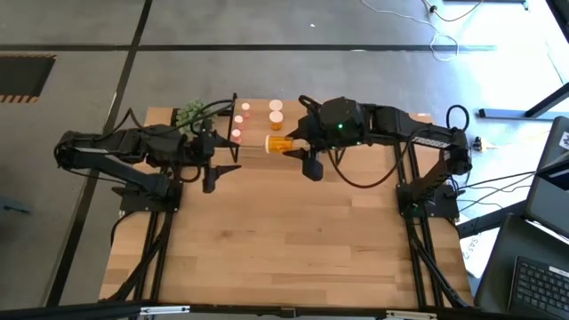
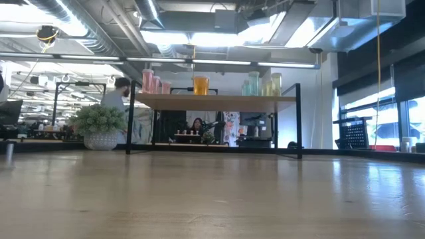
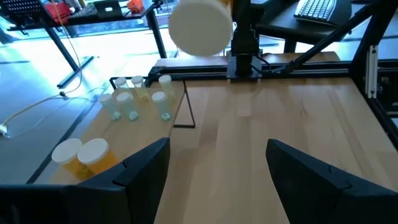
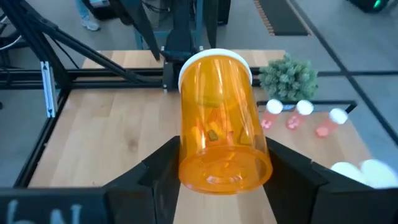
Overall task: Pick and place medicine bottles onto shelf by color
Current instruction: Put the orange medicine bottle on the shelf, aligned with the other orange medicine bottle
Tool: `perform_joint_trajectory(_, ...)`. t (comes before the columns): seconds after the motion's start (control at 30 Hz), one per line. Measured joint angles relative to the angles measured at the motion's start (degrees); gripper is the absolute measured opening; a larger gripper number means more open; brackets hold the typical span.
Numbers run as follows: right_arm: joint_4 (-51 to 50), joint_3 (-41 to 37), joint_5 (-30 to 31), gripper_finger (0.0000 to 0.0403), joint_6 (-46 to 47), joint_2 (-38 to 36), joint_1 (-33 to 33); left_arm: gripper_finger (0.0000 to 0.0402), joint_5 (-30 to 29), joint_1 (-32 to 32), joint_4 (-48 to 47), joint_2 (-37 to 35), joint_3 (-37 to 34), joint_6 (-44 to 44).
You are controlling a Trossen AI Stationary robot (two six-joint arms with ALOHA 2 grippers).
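1. Table (image 1: 293, 240): pale wood planks, the near two-thirds bare. Both arms reach in from their bases at the left and right edges toward the far side.
2. Shelf (image 2: 216, 101): light-wood board on a thin black frame, standing at the far edge of the table, centre. From the low view it carries four colour groups: pink bottles (image 2: 154, 82) at the left, two orange bottles (image 2: 200, 85) in the middle, one behind the other, pale green and pale yellow bottles (image 2: 260, 84) at the right.
3. Potted plant (image 2: 99, 126): on the table just left of the shelf, not part of the sort.
4. Right gripper (image 1: 298, 153): near front edge of shelf, clamped on a large orange bottle (image 4: 221, 127), which lies sideways between its fingers, white cap pointing toward the left arm.
5. Left gripper (image 3: 217, 171): jaws spread wide, nothing between them, hovering over the table at the left end of the shelf, facing the right arm.
6. Progress, judged: sorting looks well advanced; the groups are separated by colour. The held bottle has not yet been set down with the orange ones. No loose bottles are seen on the bare table, so this may be among the last.
7. Room: open workshop with ceiling ducts and strip lights; desks and a person far behind the shelf.
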Motion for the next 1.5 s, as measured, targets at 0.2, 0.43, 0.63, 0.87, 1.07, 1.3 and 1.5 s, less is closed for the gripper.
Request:
perform_joint_trajectory(0.2, -1.97, 1.19, 1.15, 0.0193, -1.67, -1.79, 1.21, 0.0261, 0.01, 0.00, 0.00, 0.04, 0.00, -0.16)
perform_joint_trajectory(0.43, -7.08, 0.87, 12.94, 0.0193, -0.93, -8.70, 3.66, 0.0261, 0.01, 0.00, 0.00, 0.02, 0.00, -0.13)
perform_joint_trajectory(0.63, -8.10, 0.87, 16.28, 0.0193, 0.12, -12.77, 7.19, 0.0261, 0.01, 0.00, 0.00, 0.02, 0.00, -0.13)
perform_joint_trajectory(0.87, -16.78, 0.78, 28.25, 0.0193, 6.00, -16.55, 12.99, 0.0261, 0.03, 0.00, 0.02, 0.02, 0.00, -0.15)
perform_joint_trajectory(1.07, -24.16, -0.31, 39.85, 0.0193, 14.19, -19.84, 18.83, 0.0261, 0.02, 0.00, 0.00, 0.02, 0.00, -0.10)
perform_joint_trajectory(1.3, -20.81, -15.29, 46.19, 0.0193, 22.98, -28.23, 21.38, 0.0261, -0.02, 0.00, 0.02, 0.02, 0.00, -0.08)
perform_joint_trajectory(1.5, -0.42, -32.30, 46.61, 0.0193, 21.67, -34.86, 21.36, 0.0261, -4.23, 0.02, 0.09, 0.44, 0.00, -0.14)
